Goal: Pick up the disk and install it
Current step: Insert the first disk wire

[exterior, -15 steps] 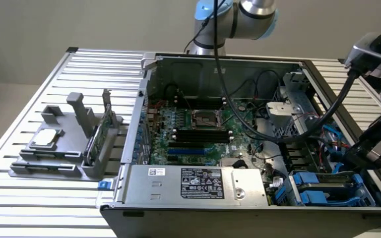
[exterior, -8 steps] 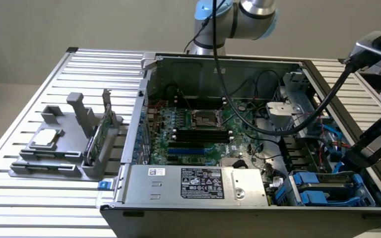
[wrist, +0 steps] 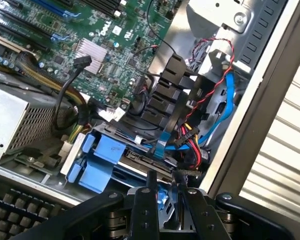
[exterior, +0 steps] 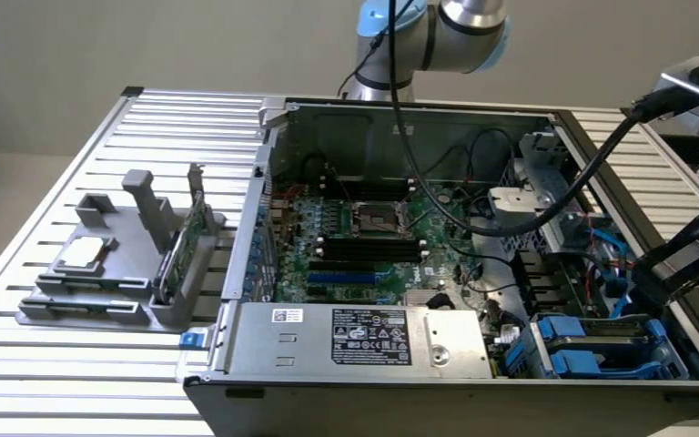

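Note:
The disk (exterior: 595, 339) stands on edge in the drive bay at the front corner of the open computer case (exterior: 362, 109), on the exterior view's right, with blue rails along its edges. In the wrist view the disk (wrist: 140, 163) shows as a grey strip between blue plastic rails (wrist: 107, 156). My gripper (exterior: 655, 278) hangs over the case's wall just above that bay. In the wrist view the gripper (wrist: 164, 176) points at the disk's near edge. Its fingers (wrist: 151, 186) stand a narrow gap apart, and I see nothing clamped between them.
Red, yellow and blue cables (wrist: 190, 142) bunch beside the bay. The silver power supply (exterior: 362, 339) fills the case's front, next to the motherboard (exterior: 362, 228). On the exterior view's left, a grey fixture (exterior: 119, 273) on the slatted table (exterior: 46, 364) holds a small silver chip (exterior: 86, 255) and an upright green card (exterior: 177, 259).

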### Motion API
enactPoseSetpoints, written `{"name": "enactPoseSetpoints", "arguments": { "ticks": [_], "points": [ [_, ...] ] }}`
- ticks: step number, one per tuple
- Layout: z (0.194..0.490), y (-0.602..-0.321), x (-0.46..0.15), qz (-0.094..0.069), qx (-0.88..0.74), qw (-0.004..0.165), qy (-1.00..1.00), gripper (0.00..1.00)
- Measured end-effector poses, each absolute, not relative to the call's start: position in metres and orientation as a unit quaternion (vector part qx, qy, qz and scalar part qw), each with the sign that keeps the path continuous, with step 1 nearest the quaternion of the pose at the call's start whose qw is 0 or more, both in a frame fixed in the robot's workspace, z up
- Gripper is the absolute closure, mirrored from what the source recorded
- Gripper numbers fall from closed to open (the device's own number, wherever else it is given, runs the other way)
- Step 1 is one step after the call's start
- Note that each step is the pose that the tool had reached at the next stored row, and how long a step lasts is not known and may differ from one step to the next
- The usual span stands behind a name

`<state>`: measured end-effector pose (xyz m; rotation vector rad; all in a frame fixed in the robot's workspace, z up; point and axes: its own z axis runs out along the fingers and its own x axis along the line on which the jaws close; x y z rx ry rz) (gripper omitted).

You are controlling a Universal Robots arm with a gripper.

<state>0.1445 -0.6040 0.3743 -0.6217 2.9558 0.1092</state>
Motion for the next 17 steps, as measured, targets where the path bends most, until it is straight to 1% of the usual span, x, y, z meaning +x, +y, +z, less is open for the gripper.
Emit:
{"name": "enactPoseSetpoints", "arguments": {
  "ticks": [17],
  "points": [
    [0.3743,-0.6039,0.1445,0.027,-0.057,0.064,0.996,0.73]
  ]
}}
